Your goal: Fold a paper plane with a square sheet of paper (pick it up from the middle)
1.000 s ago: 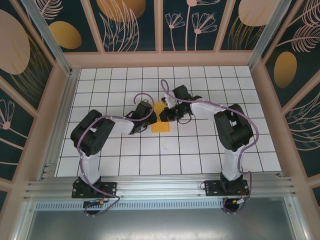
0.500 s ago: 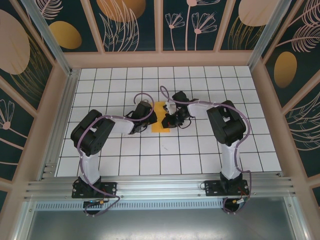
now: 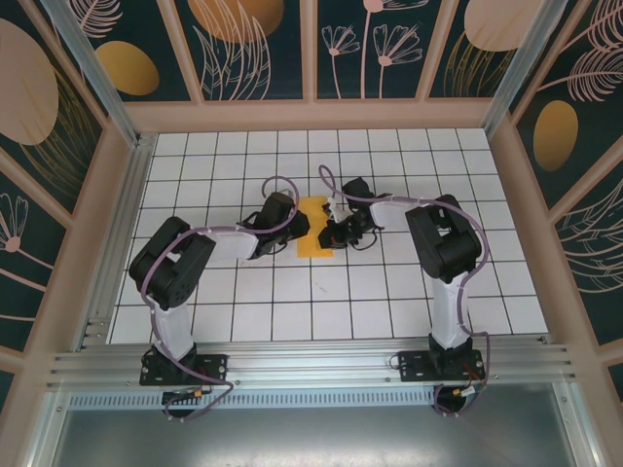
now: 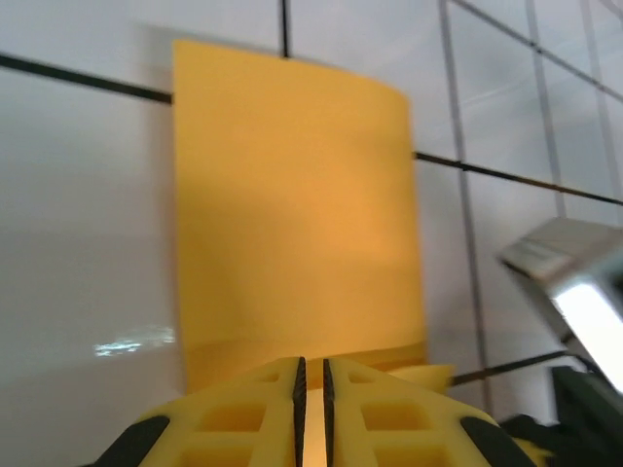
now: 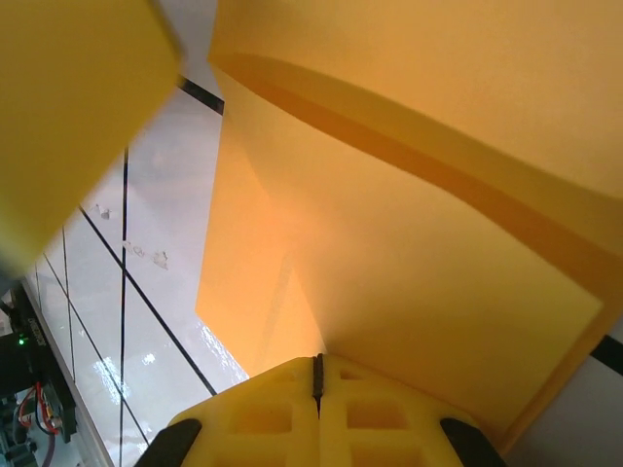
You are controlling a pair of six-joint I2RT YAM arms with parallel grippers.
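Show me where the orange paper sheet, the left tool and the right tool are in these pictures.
orange paper sheet (image 4: 292,214), left wrist view, middle of its flat face.
left tool (image 4: 311,370), left wrist view, slit between its yellow fingertips.
right tool (image 5: 316,368), right wrist view, seam between its yellow fingertips.

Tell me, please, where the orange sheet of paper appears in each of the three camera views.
Top external: the orange sheet of paper at the centre of the white table.
Left wrist: mid-frame, lying flat on the tiles.
Right wrist: across most of the frame, folded, one flap raised.
Shared landmark: the table's black grid lines.
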